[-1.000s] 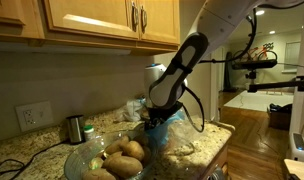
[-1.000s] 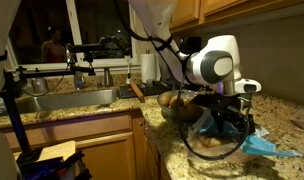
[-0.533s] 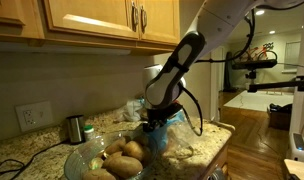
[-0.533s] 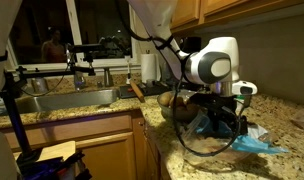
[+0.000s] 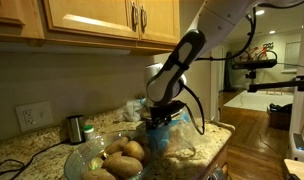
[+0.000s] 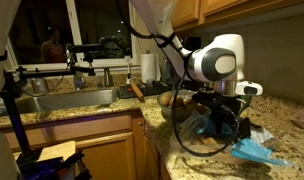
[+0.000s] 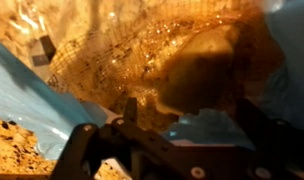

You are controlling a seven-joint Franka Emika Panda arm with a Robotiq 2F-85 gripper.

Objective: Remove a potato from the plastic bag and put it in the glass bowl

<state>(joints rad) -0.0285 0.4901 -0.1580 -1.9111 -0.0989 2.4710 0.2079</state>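
Both exterior views show us the granite counter (image 5: pixel 17 152) under wooden cabinets (image 5: pixel 92 22). The Panda arm (image 5: pixel 187 55) reaches down from the upper right to the middle of the counter. The glass bowl (image 5: pixel 77 155) sits at the near left and already holds several potatoes (image 5: pixel 127 151). Just right of it lies the plastic bag (image 5: pixel 180 146), crumpled and bluish, close to the counter's right edge. The gripper (image 5: pixel 157 120) is down in the mouth of the bag.

In the wrist view, a potato (image 7: pixel 197 70) lies ahead of the claw, wrapped in clear film and netting. The claw is open, not clenched on it.

We judge that the potato is not yet free of the bag. The main risk is pinching film instead of potato, so that the whole bag rises with the lift and drags sideways. A grip through slick plastic could also let the potato slip, and it might then roll off the right edge. The bowl is already heaped, so a potato released too high could bounce off the pile or knock the glass.
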